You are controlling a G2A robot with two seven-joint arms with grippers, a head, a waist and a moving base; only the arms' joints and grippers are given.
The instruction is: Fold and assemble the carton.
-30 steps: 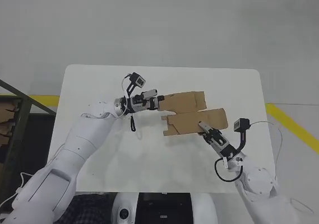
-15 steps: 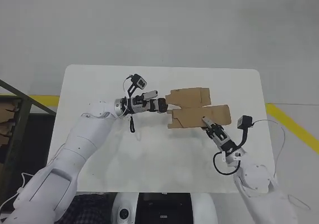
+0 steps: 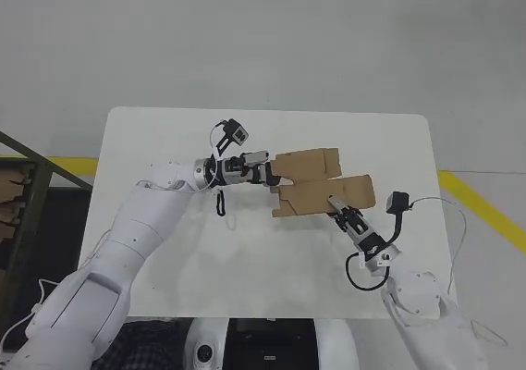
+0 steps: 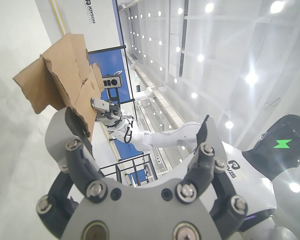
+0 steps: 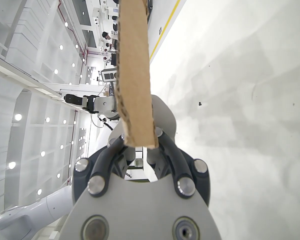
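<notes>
Carton [image 3: 323, 180]: partly folded, over the table [image 3: 152, 231], right of centre in the top view.
Right gripper [image 3: 338, 205]: clamped on carton's lower edge, probably anchoring it for folding.
Left gripper [image 3: 264, 172]: fingers spread at left flap, probably poised to grip it.

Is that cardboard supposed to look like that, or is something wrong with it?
The carton has a ragged, torn-looking edge on one flap, close to the open left hand. It looks ripped rather than cleanly cut. The right hand pinches another edge. Nothing else stands out.
</notes>
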